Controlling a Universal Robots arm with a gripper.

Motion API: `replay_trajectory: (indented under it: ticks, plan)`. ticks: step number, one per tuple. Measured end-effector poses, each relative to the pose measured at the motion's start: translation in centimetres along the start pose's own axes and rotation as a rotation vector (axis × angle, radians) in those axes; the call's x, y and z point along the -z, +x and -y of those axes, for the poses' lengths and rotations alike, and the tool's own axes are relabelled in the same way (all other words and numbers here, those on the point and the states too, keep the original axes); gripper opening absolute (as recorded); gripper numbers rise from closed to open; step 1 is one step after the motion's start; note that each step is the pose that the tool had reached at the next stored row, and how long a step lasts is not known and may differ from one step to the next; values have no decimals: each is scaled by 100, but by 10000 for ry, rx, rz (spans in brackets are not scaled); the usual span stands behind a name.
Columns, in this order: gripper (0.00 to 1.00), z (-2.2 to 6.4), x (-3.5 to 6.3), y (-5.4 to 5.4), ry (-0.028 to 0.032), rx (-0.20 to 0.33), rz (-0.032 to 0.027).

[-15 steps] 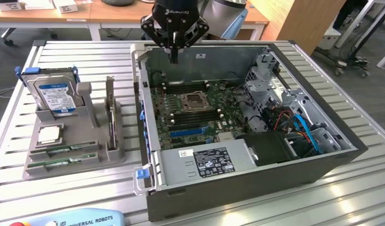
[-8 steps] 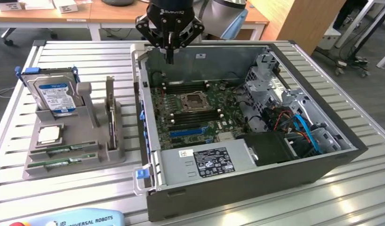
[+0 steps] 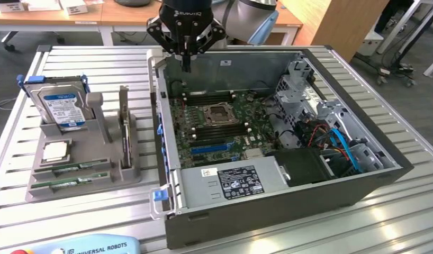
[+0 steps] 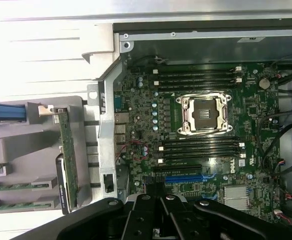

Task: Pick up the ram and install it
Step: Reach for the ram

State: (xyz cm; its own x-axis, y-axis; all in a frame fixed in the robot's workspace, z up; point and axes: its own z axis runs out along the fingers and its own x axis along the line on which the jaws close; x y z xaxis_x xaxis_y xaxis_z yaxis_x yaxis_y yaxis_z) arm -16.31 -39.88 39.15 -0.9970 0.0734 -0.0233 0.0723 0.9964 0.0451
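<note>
Arm (image 3: pixel 253 18) above the gripper (image 3: pixel 186 67): cut off at the frame edge. Wrist view: gripper body hides the motherboard (image 4: pixel 196 125) strip beneath it. Ram sticks (image 4: pixel 15 187) beside the gripper are cropped. Power supply label (image 3: pixel 234 182) print is unreadable.

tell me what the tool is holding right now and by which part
Nothing is held: the tool is shut and empty above the open computer case, while the ram sticks lie in the grey holder beside it.
</note>
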Motion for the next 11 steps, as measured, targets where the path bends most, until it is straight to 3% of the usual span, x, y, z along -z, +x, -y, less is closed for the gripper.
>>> replay_trajectory:
  ticks: [11]
  plan:
    - [10, 10, -6, 131, 0, 4, 0]
